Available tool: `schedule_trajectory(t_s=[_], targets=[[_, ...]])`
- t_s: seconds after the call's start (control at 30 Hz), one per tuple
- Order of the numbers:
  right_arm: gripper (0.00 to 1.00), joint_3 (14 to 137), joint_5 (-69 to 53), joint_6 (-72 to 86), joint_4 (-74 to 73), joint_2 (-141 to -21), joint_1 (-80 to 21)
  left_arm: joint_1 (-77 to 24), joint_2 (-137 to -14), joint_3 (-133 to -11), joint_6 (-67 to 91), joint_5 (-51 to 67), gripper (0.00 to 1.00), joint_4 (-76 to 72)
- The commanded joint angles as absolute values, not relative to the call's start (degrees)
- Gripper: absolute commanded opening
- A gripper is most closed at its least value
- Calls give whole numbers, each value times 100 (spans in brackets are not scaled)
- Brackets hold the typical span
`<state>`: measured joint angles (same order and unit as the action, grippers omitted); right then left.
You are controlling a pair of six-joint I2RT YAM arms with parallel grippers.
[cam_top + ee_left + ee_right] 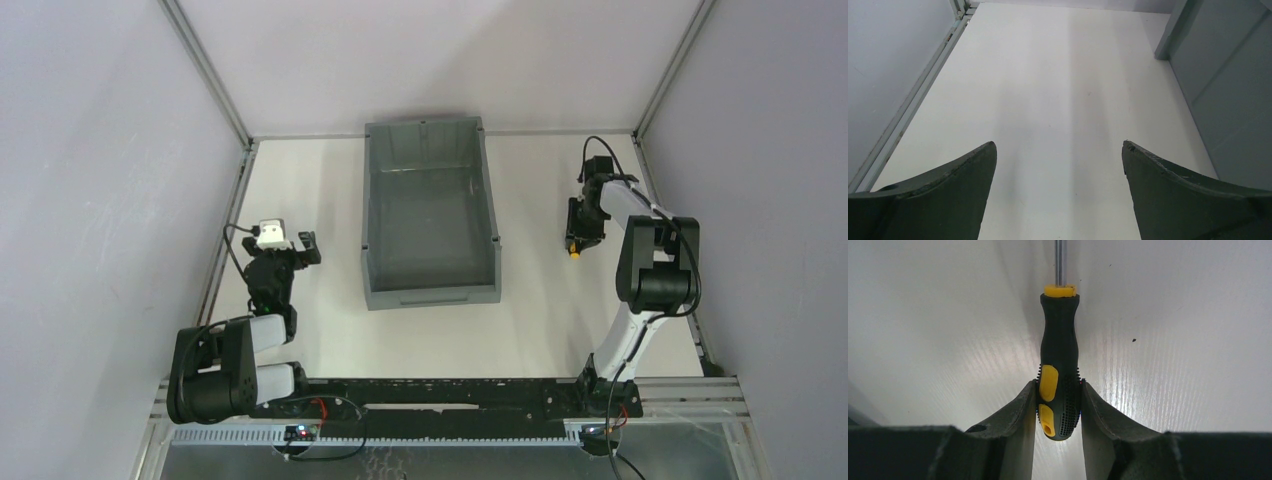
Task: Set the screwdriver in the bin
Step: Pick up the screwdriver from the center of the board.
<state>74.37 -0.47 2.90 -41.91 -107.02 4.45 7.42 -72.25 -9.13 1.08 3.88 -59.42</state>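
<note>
The screwdriver [1059, 340] has a black-and-yellow handle and a thin metal shaft that runs out of the top of the right wrist view. My right gripper [1058, 386] is shut on the rear of its handle, one finger on each side, low over the white table. In the top view the right gripper [581, 222] is to the right of the grey bin [430, 294], and the screwdriver's yellow end [574, 252] shows just below it. My left gripper [296, 247] is open and empty to the left of the bin; it also shows in the left wrist view [1059, 145].
The bin's outer left wall [1228, 75] shows at the right of the left wrist view. Metal frame rails [228, 240] and grey walls border the table on the left, back and right. The bin's inside looks empty.
</note>
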Motion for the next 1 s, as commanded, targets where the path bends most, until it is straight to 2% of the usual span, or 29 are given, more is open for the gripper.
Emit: schedule_trajectory(t_s=[0.0, 0.57, 0.97], targets=[[0, 7710, 0, 289, -4406, -10284, 372, 769, -7198, -906, 97, 494, 100, -6408], [0, 8425, 387, 359, -4961, -9759, 128, 781, -7196, -920, 97, 502, 100, -6407], [0, 9602, 692, 386, -5506, -9556, 26, 786, -7194, -914, 101, 526, 100, -6411]])
